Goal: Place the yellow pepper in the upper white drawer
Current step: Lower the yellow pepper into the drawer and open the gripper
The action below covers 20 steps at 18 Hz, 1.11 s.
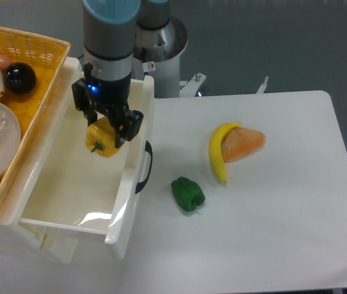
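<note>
One yellow pepper (pixel 101 140), one green pepper (pixel 188 194), one banana (pixel 217 150), one drawer (pixel 134 184), one basket (pixel 32 49).

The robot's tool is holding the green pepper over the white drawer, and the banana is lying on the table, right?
Not quite. The tool holds the yellow pepper over the white drawer, as the camera view shows. The green pepper lies on the table, near the banana.
</note>
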Tool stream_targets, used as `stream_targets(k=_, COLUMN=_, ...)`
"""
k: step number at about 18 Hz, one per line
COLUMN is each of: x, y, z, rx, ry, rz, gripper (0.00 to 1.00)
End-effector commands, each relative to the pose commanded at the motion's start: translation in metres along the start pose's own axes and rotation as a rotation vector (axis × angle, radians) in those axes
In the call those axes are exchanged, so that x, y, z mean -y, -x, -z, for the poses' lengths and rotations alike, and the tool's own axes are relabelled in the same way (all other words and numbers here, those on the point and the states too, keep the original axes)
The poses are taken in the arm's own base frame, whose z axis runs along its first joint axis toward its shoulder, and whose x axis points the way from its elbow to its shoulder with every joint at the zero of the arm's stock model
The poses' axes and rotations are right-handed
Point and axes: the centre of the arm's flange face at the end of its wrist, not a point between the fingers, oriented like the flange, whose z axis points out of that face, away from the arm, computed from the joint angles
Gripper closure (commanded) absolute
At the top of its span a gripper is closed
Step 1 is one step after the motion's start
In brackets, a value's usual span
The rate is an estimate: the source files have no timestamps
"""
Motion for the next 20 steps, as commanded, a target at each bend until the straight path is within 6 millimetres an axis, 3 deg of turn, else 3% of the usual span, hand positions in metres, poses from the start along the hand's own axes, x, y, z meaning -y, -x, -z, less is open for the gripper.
stream_targets(k=10, x=0.009, y=0.005, z=-0.030, rx=-0.026, ry=0.026, rz=-0.006, gripper=0.59)
stream_targets(k=20, x=0.015, y=0.002, z=-0.043, rx=-0.042, ry=0.036, rz=-0.070, gripper=0.59)
